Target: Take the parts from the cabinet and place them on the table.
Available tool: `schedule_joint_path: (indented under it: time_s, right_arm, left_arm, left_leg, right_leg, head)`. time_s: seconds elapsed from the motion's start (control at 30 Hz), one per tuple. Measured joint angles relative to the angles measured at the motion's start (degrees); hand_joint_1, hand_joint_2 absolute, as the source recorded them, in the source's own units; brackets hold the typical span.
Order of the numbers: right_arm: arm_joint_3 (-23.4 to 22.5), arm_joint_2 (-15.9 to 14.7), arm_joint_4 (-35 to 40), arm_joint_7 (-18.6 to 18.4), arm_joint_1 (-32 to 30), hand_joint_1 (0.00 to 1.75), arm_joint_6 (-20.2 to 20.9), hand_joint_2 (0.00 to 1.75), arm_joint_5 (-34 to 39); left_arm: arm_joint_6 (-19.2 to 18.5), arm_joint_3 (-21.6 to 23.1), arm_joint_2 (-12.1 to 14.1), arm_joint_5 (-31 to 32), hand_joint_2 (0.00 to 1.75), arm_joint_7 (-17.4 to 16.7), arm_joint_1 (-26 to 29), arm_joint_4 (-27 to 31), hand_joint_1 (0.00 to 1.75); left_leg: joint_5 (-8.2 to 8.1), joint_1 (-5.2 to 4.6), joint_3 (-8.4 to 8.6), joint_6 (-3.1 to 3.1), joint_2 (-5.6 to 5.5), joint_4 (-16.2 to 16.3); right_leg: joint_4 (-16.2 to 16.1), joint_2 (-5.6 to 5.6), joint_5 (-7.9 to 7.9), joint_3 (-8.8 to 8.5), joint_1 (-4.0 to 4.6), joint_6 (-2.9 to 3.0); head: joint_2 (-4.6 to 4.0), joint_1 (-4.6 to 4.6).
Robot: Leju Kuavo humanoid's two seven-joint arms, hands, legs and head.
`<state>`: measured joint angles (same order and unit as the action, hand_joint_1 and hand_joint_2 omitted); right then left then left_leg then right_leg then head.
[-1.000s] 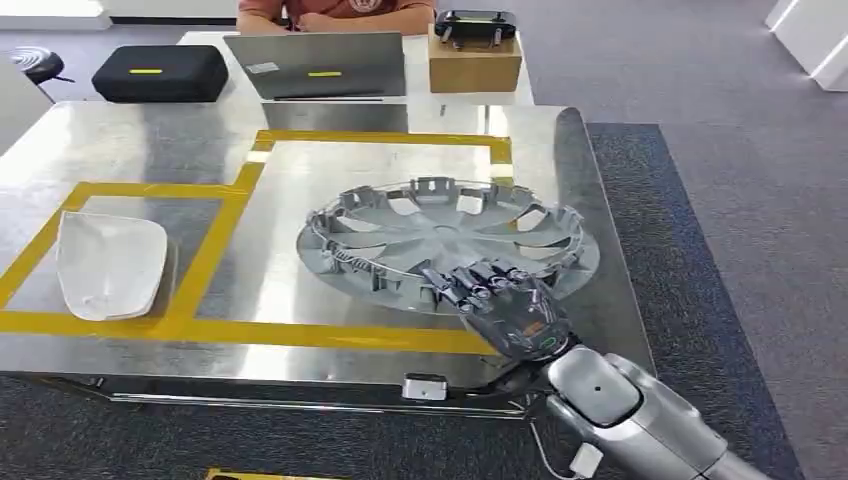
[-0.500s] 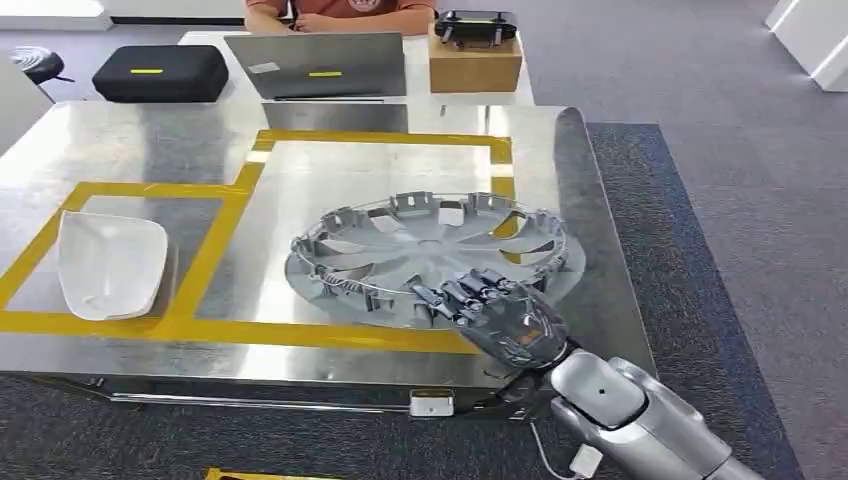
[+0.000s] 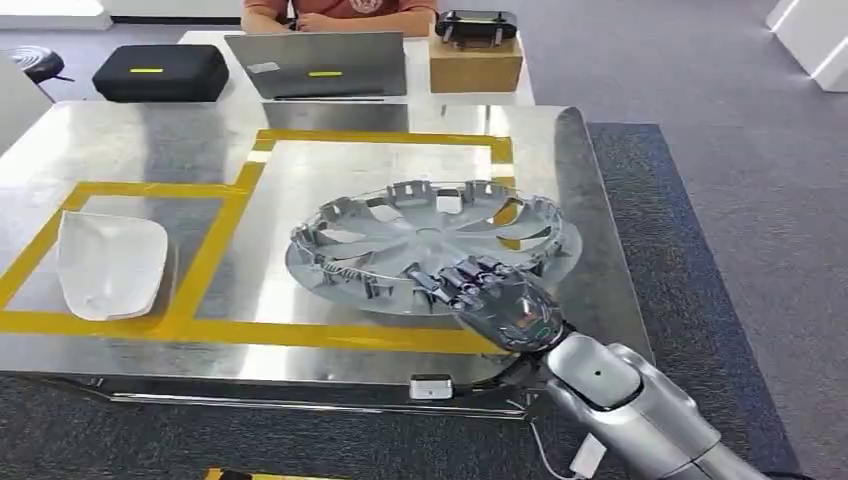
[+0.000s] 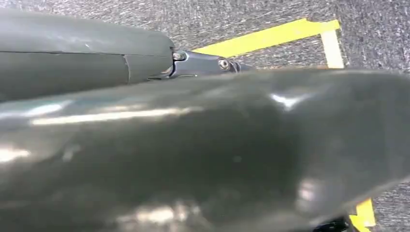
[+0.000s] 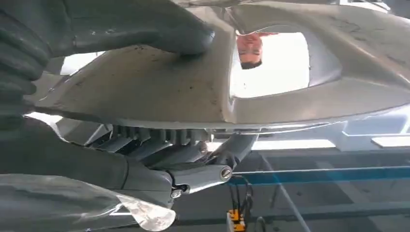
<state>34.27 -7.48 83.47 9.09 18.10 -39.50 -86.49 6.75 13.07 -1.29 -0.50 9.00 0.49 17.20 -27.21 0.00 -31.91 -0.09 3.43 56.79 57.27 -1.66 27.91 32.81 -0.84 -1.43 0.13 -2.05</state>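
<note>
A grey wheel cover [image 3: 430, 245] sits tilted over the larger yellow-taped square on the steel table [image 3: 140, 140], its near rim lifted. My right hand [image 3: 495, 305] grips that near rim, fingers over the top. In the right wrist view the thumb [image 5: 145, 29] presses on the cover's grey face [image 5: 159, 92], with the fingers [image 5: 188, 154] over its ribbed edge. A white curved shell part [image 3: 108, 264] lies in the smaller taped box at the left.
Behind the table stand a laptop [image 3: 318, 66], a black case [image 3: 160, 72] and a cardboard box [image 3: 475, 62] with a dark device on it; a person sits there. Grey carpet [image 3: 720, 220] lies to the right of the table edge.
The right hand has drawn the wheel cover left and slightly toward the table's middle, and tilted it; the white shell has not moved.
</note>
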Motion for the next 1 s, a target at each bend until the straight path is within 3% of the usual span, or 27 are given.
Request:
schedule_joint_path:
  time_s: [0.23, 0.57, 1.0]
  right_arm:
    - [-1.4, 0.0, -2.8, -0.9, -0.2, 1.75, 0.0, 1.75, 0.5]
    - [-3.7, 1.1, -6.3, 1.1, -0.5, 1.75, 0.0, 1.75, 0.9]
    - [-3.5, 4.7, -5.0, 11.4, -1.6, 1.75, 0.0, 1.75, 5.0]
  left_arm:
    - [0.6, 0.0, -0.3, -0.3, 0.00, -1.1, 0.2, 0.5, 0.00]
    - [0.5, -1.6, -1.0, 3.2, 0.00, -1.9, 0.6, 1.4, 0.00]
    - [0.6, -1.7, -1.1, 4.2, 0.00, -2.2, 0.1, 1.7, 0.00]
  left_leg:
    - [0.00, 0.00, -0.01, 0.00, 0.00, 0.0]
    - [0.00, 0.00, 0.00, 0.00, 0.00, 0.0]
    - [0.00, 0.00, 0.00, 0.00, 0.00, 0.0]
  right_leg:
    - [0.0, -0.01, 0.00, -0.01, -0.01, 0.00]
    - [0.0, -0.01, 0.00, 0.00, -0.01, 0.00]
    - [0.0, 0.00, 0.00, 0.00, 0.00, 0.00]
  head:
    - [0.00, 0.00]
    - [0.00, 0.00]
    - [0.02, 0.00]
